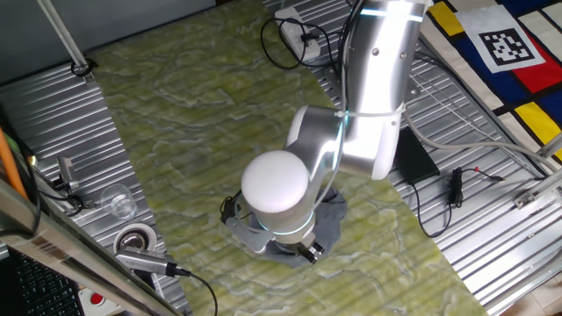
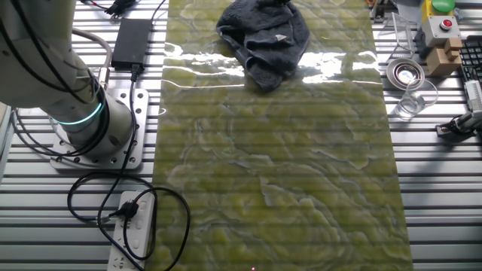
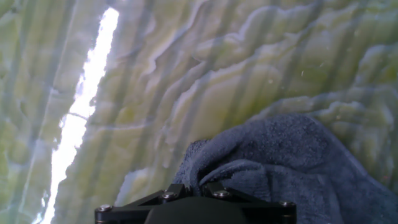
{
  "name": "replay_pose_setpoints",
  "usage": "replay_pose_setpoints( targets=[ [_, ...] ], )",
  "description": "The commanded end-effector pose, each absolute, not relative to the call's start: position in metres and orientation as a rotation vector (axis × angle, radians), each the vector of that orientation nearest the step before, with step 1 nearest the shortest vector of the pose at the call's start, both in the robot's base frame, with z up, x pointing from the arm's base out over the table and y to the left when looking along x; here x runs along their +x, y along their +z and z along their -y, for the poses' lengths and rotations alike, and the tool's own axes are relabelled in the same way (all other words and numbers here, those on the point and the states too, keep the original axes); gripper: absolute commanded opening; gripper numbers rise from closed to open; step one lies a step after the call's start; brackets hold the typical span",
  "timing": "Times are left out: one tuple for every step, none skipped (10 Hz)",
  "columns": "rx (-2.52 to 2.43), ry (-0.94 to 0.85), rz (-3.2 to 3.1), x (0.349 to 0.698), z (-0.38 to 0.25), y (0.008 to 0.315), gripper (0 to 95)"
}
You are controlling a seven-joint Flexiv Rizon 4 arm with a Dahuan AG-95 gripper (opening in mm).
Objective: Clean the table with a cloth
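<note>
The blue-grey cloth point(image 1: 331, 219) lies bunched near one end of the yellow-green marbled table point(image 1: 193, 114). In the other fixed view the cloth point(image 2: 263, 41) sits at the far edge of the table point(image 2: 279, 173), with a pale tag showing on it. My gripper point(image 1: 305, 252) is low over the cloth, mostly hidden under the arm's white joint housing. In the hand view the gripper point(image 3: 194, 186) is shut on a fold of the cloth point(image 3: 292, 155), whose bulk spreads right over the table point(image 3: 186, 74).
Ribbed metal panels flank the table. A clear glass point(image 2: 413, 102), a tape roll point(image 2: 404, 73) and a button box point(image 2: 440, 26) stand on one side. A black adapter point(image 2: 129, 41), a power strip point(image 2: 132, 226), cables and the arm's base point(image 2: 94, 128) are on the other.
</note>
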State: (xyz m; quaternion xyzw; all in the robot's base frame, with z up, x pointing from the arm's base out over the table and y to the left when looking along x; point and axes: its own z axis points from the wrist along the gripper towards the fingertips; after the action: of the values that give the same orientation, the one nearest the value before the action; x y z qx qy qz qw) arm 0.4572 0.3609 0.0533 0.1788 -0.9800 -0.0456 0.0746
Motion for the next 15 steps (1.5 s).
replay_pose_setpoints(
  targets=[
    [0.611, -0.130, 2.990, 0.457, -0.361, 0.053, 0.0],
    [0.636, -0.126, 3.005, 0.457, -0.361, 0.053, 0.0],
    [0.649, -0.124, 3.010, 0.457, -0.361, 0.053, 0.0],
    [0.653, -0.123, 3.010, 0.457, -0.361, 0.053, 0.0],
    [0.668, -0.122, 3.007, 0.466, -0.358, 0.053, 0.0],
    [0.672, -0.124, 3.007, 0.473, -0.357, 0.052, 0.0],
    [0.680, -0.124, 3.007, 0.482, -0.355, 0.050, 0.0],
    [0.683, -0.123, 3.007, 0.488, -0.354, 0.049, 0.0],
    [0.693, -0.122, 3.010, 0.495, -0.353, 0.046, 0.0],
    [0.706, -0.120, 3.011, 0.500, -0.352, 0.045, 0.0],
    [0.715, -0.120, 3.011, 0.510, -0.351, 0.044, 0.0],
    [0.729, -0.119, 3.007, 0.520, -0.350, 0.045, 0.0],
    [0.738, -0.119, 3.007, 0.526, -0.350, 0.045, 0.0],
    [0.752, -0.117, 3.003, 0.534, -0.349, 0.045, 0.0],
    [0.766, -0.118, 3.000, 0.541, -0.348, 0.044, 0.0]
  ],
)
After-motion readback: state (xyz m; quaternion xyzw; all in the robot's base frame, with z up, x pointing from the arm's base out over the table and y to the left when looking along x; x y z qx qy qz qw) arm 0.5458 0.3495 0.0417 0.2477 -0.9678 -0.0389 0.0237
